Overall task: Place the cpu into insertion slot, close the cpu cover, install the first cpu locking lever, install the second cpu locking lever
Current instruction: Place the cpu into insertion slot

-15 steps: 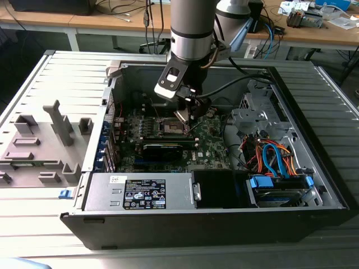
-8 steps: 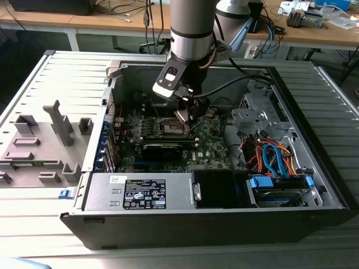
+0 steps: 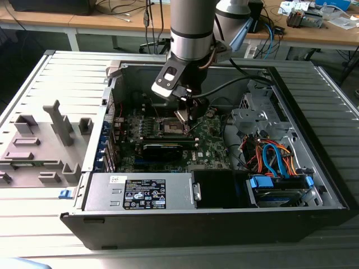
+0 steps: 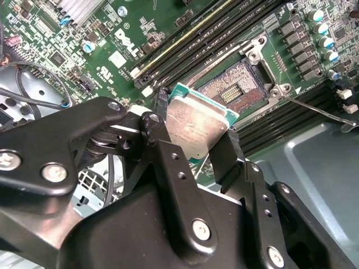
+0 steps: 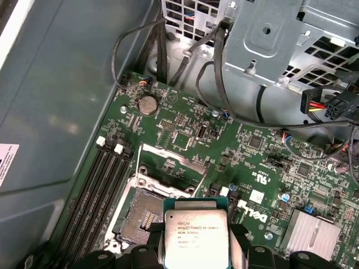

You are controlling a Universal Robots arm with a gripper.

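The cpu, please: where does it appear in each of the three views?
Exterior view: cpu in the end effector, beside the insertion slot.
Second wrist view: cpu gripped, beside the insertion slot.
First wrist view: cpu gripped, printed face showing, beside the insertion slot.
Shared landmark: insertion slot.

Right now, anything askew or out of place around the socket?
Nothing looks damaged. The cpu is clamped in the fingers, off the bare insertion slot; in the second wrist view it seems tilted against the slot. The cpu cover stands open.
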